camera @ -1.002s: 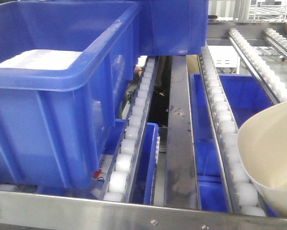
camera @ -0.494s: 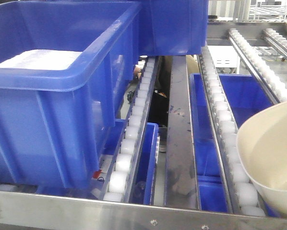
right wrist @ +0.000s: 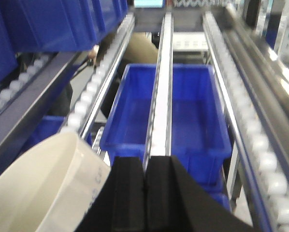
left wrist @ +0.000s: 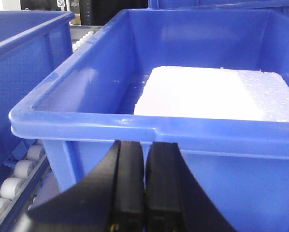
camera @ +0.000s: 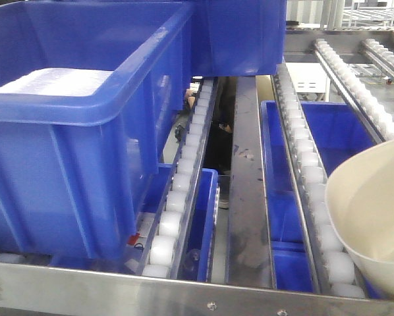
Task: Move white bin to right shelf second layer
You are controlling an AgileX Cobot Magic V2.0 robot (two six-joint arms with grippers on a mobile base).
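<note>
The white bin [camera: 371, 224] is a cream tub at the front view's lower right. It is tilted with its opening facing up and left, and its wall lies over the front end of a roller rail [camera: 309, 178] of the right shelf second layer. A stainless bar [camera: 118, 289] fronts that level. In the right wrist view the bin [right wrist: 38, 188] lies just left of my right gripper [right wrist: 145, 164], which is shut with nothing between its fingers. My left gripper [left wrist: 145, 145] is shut just below the rim of a blue crate [left wrist: 86, 121].
A large blue crate [camera: 72, 151] holding a white block [camera: 52, 80] fills the left of the rack, with another crate [camera: 240, 36] behind it. Below the rails sits an open blue crate [right wrist: 183, 116]. More roller rails [camera: 355, 85] run at the right.
The white bin has tipped slightly, and its rim now stands a little higher and shows more of its inside. The blue crates have not moved.
</note>
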